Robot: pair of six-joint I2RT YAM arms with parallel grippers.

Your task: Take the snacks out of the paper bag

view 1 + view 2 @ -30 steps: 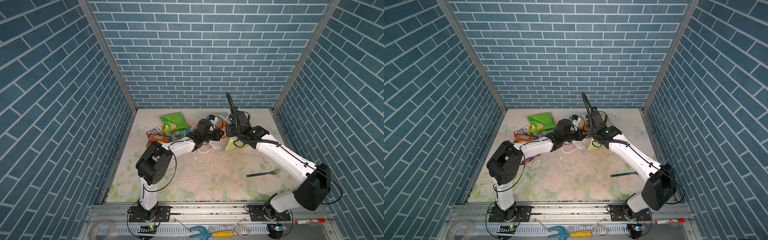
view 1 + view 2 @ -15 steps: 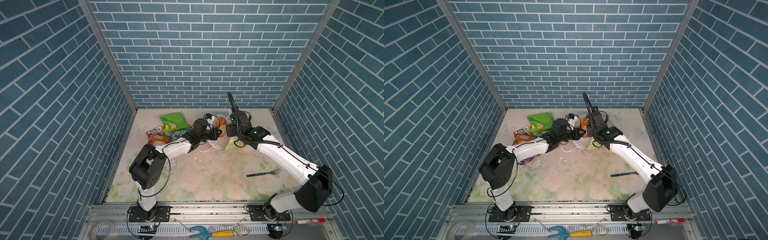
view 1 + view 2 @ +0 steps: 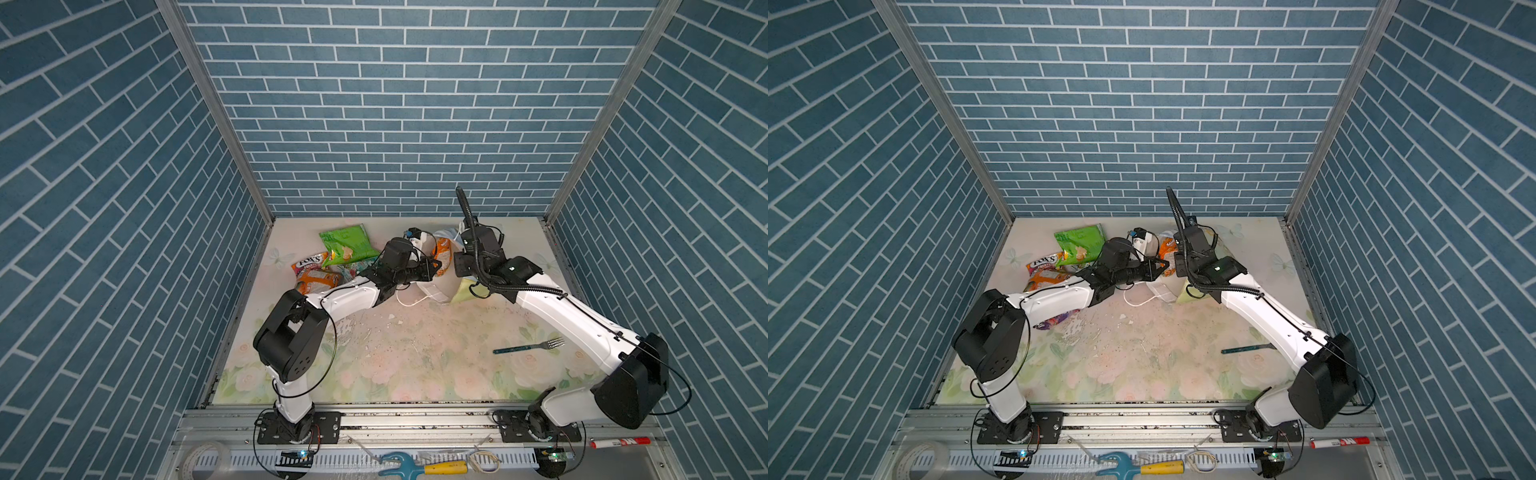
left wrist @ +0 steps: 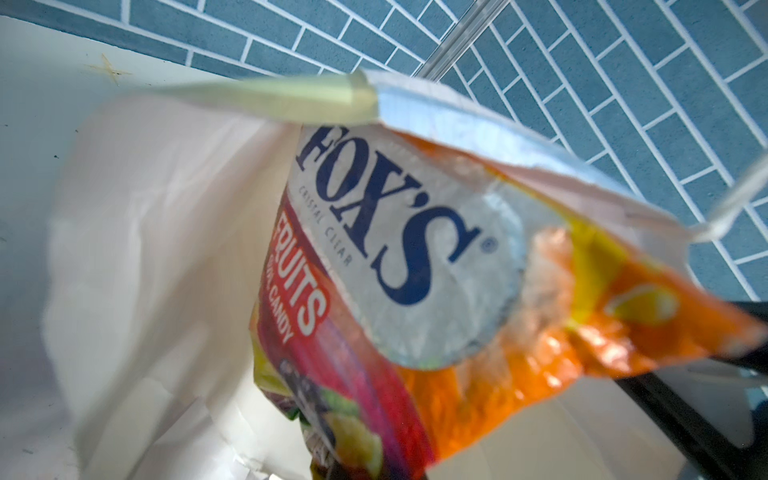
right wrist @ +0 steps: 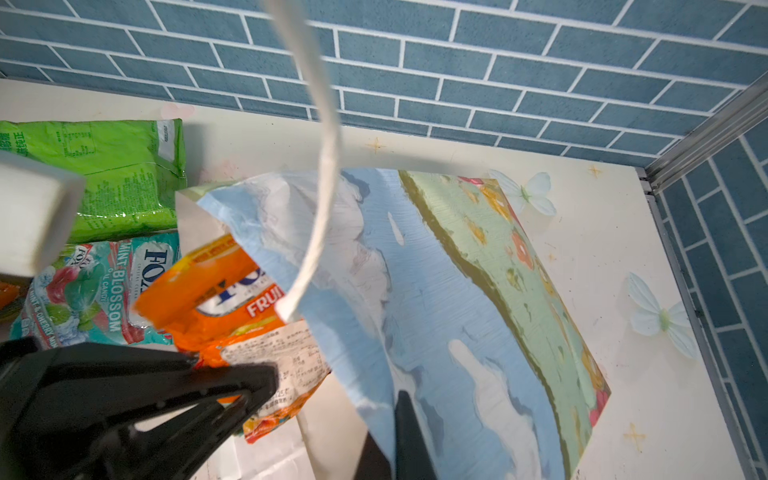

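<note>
The paper bag (image 5: 436, 291) lies on its side at the back of the table, sky print up, white inside (image 4: 166, 249) showing. My right gripper (image 5: 390, 444) is shut on its rim, one finger (image 5: 409, 436) outside the blue wall. An orange FOX'S fruits packet (image 4: 415, 257) sticks halfway out of the bag's mouth, and my left gripper (image 5: 232, 386) is shut on its lower edge. In both top views the left gripper (image 3: 434, 266) (image 3: 1156, 266) sits at the mouth beside the orange packet (image 3: 444, 253). Its fingers are hidden in the left wrist view.
On the table left of the bag lie a green chip bag (image 3: 347, 245) (image 5: 104, 174), a mint FOX'S packet (image 5: 95, 291), another FOX'S packet (image 3: 309, 262) and an orange one (image 3: 316, 280). A teal-handled fork (image 3: 528, 347) lies front right. A white cord handle (image 5: 324, 187) loops above the bag.
The left arm's elbow has swung a little to the left, and the orange packet shows further out of the bag's mouth. The right arm has held its place on the rim.
</note>
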